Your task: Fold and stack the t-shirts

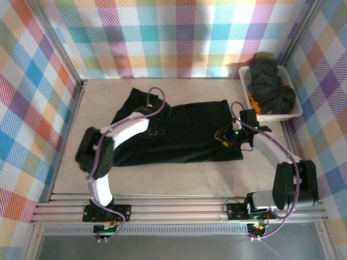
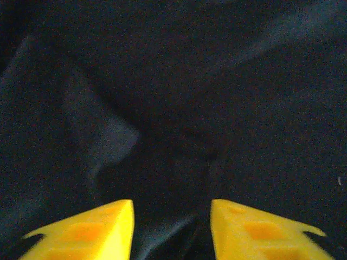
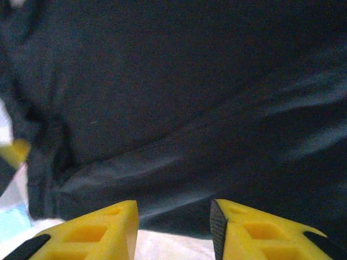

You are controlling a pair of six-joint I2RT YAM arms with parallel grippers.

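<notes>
Folds of the t-shirt (image 2: pixel 217 81) blur beside the left end effector (image 2: pixel 171 202).

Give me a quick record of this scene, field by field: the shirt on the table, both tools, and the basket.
shirt: black t-shirt, spread out on the table
left tool: fingers apart, low over the shirt's cloth
right tool: fingers apart, at the shirt's edge
basket: white, far right corner
basket contents: bunched black cloth and a small orange item
</notes>
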